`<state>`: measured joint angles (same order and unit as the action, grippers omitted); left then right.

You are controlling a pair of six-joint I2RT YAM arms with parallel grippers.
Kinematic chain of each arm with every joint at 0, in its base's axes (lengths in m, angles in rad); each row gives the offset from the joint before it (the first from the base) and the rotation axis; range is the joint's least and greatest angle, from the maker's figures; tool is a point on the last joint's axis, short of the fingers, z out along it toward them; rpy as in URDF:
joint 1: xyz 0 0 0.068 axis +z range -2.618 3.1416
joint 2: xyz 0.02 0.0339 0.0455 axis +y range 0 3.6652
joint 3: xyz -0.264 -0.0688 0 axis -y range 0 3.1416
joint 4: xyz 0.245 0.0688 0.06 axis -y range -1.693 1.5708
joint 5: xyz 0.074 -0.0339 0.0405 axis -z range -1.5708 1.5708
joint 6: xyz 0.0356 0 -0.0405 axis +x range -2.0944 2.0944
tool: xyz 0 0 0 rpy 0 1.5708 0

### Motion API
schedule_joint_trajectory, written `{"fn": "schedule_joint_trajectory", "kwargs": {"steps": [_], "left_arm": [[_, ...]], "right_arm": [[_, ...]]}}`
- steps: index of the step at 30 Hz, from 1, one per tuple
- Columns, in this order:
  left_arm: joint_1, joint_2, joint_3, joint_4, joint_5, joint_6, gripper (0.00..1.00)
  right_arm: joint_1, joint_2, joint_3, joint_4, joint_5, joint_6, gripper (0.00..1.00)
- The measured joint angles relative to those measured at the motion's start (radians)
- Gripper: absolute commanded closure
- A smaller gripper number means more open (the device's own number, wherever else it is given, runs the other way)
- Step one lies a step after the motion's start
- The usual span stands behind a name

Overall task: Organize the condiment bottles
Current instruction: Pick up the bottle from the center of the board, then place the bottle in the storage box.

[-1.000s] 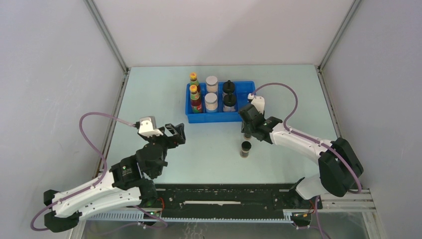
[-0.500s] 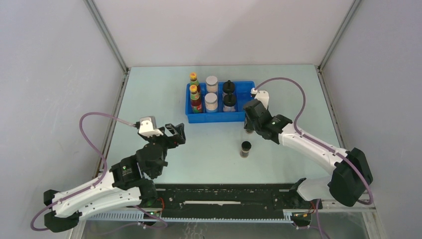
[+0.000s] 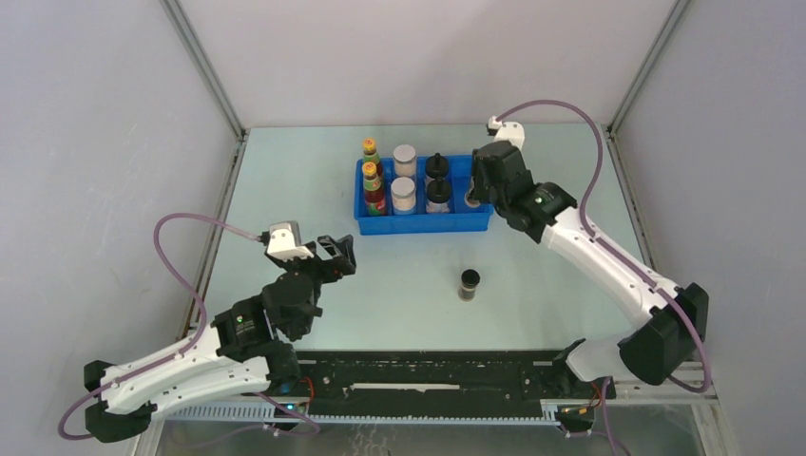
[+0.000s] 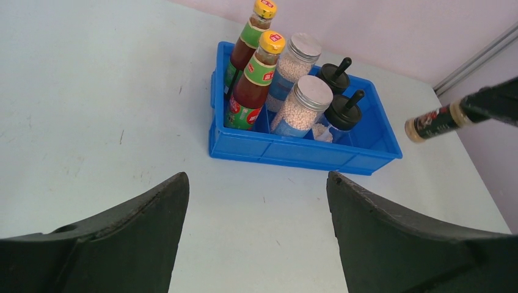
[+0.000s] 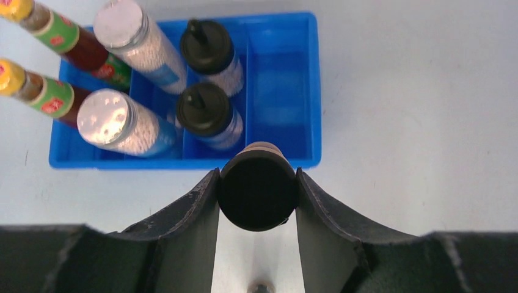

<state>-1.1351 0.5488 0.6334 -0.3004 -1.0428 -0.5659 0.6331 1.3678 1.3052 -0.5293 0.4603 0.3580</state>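
Note:
A blue tray (image 3: pixel 423 224) holds two red-labelled bottles (image 3: pixel 374 190), two silver-lidded jars (image 3: pixel 404 195) and two black-lidded jars (image 3: pixel 438 195). Its rightmost compartment (image 5: pixel 283 91) is bare. My right gripper (image 5: pixel 258 183) is shut on a small dark vial (image 5: pixel 258 192) and holds it by the cap just above the tray's front right corner. The left wrist view shows this vial (image 4: pixel 435 122) hanging tilted in the air. A second dark vial (image 3: pixel 469 284) stands upright on the table in front of the tray. My left gripper (image 4: pixel 256 183) hangs open over the table, nothing between its fingers.
The tray sits at the back middle of the pale table (image 3: pixel 285 209). White enclosure walls with metal rails (image 3: pixel 623 104) close in the sides and back. The arm bases stand on a black rail (image 3: pixel 428 380) at the near edge.
My right arm has carried its vial from low beside the standing vial back and up to the tray's right end. The left arm has not moved.

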Motion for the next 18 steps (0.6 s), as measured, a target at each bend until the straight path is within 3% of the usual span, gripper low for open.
{"fn": "schedule_joint_trajectory", "kwargs": {"steps": [18], "left_arm": [[0.000, 0.008, 0.000, 0.023, -0.001, 0.029, 0.13]], "right_arm": [[-0.182, 0.452, 0.347, 0.085, -0.172, -0.152, 1.00]]}}
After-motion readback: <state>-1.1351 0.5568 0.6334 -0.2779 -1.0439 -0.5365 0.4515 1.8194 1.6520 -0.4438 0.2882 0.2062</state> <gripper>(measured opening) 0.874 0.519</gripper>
